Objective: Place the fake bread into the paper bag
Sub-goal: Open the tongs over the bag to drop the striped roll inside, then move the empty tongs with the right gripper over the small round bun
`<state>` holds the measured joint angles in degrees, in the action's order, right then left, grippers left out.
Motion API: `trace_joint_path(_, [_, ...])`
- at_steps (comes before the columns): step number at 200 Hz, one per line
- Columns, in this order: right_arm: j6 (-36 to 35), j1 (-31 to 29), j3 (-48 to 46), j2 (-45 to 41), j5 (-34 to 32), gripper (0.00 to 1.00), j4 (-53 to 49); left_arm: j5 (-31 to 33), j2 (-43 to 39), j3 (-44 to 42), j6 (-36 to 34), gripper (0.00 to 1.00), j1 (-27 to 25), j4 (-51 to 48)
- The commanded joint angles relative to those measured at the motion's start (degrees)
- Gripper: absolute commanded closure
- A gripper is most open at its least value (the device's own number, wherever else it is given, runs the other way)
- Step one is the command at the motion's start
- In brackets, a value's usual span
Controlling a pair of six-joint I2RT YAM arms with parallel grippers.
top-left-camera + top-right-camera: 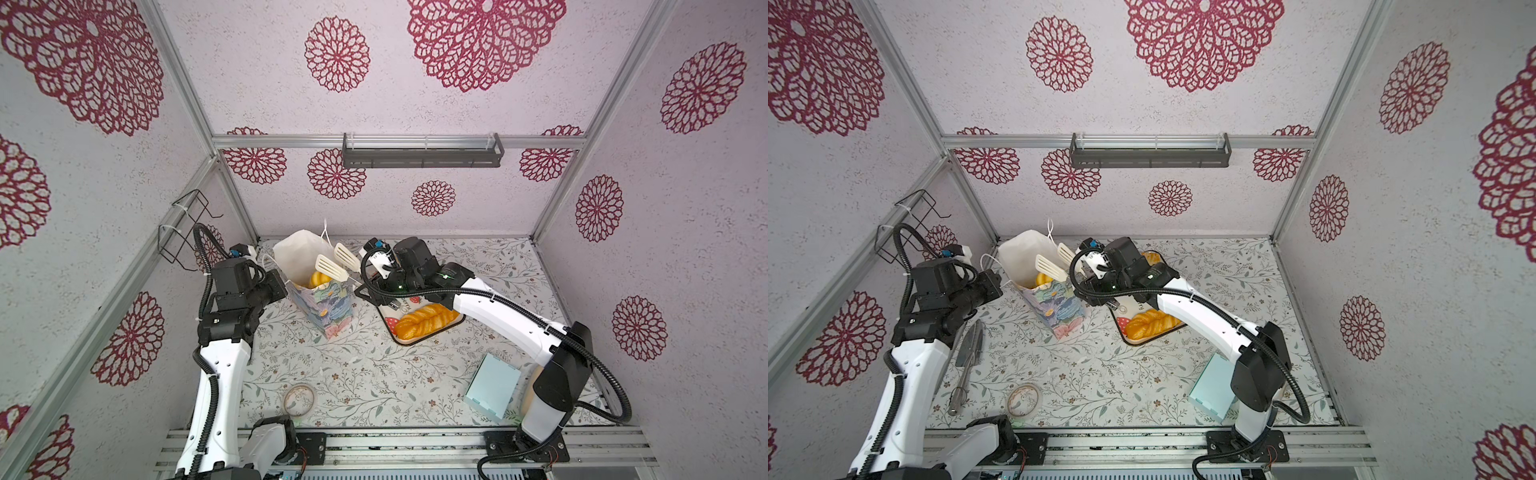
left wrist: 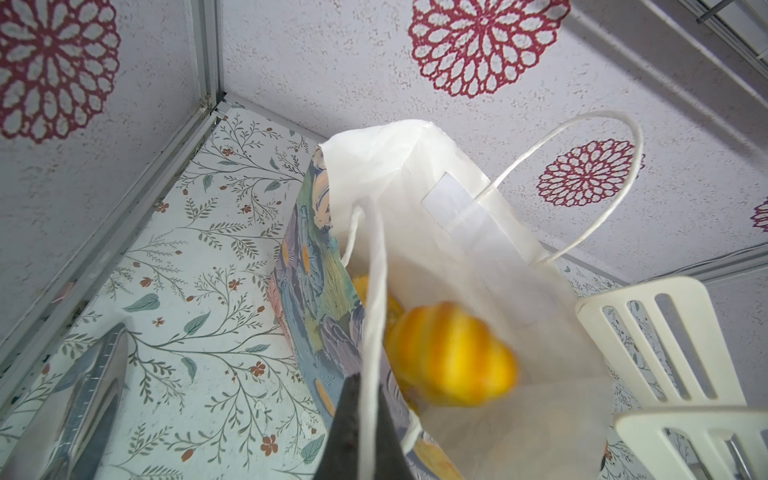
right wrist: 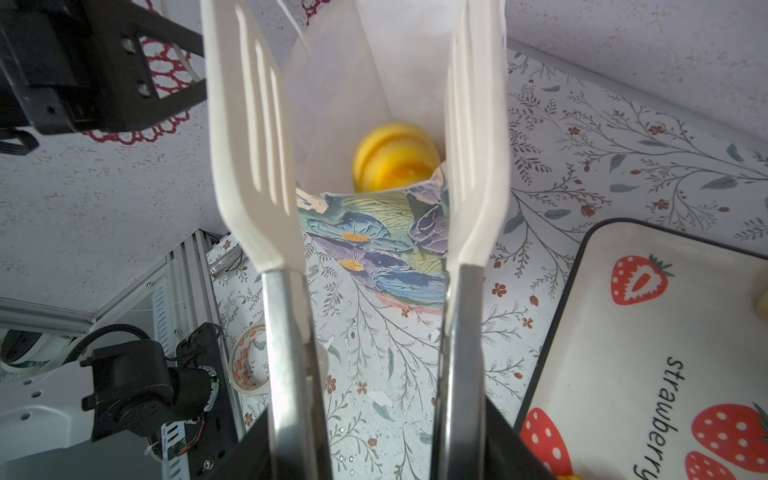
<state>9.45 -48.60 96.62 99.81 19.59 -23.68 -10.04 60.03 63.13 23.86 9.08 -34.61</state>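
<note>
Red-rosette walls (image 1: 83, 137), leaf-print tabletop (image 1: 374, 374) under paper bag (image 1: 328, 309)

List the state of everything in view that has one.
paper bag, standing, mouth open
left gripper, shut on the bag's handle
croissant, loose inside the bag
tongs, blades apart, empty
right gripper, holding the tongs
braided loaf, lying on the tray

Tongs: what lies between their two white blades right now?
In the right wrist view, the open paper bag with a yellow pastry inside; the tongs pinch nothing.
</note>
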Motion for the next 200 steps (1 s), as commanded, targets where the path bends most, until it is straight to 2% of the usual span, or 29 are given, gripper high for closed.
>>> trace_joint_path(1, [-1.37, -0.43, 2.95, -0.85, -0.52, 0.43, 1.28, -0.42, -0.03, -0.72, 0.22, 1.00, 0.50, 0.69])
trace_joint_path(111, [-2.74, 0.84, 0.89, -6.20, -8.97, 0.43, 1.78, -0.64, -0.15, -0.57, 0.23, 1.00, 0.50, 0.69])
trace_joint_path(152, [-0.07, 4.39, -2.03, -9.02, -9.84, 0.43, 4.02, -0.59, -0.26, -0.65, 0.19, 1.00, 0.47, 0.68])
trace_joint_path(200, [5.65, 11.30, -5.80, -11.31, -9.37, 0.43, 6.02, -0.50, -0.27, -0.67, 0.20, 1.00, 0.49, 0.73])
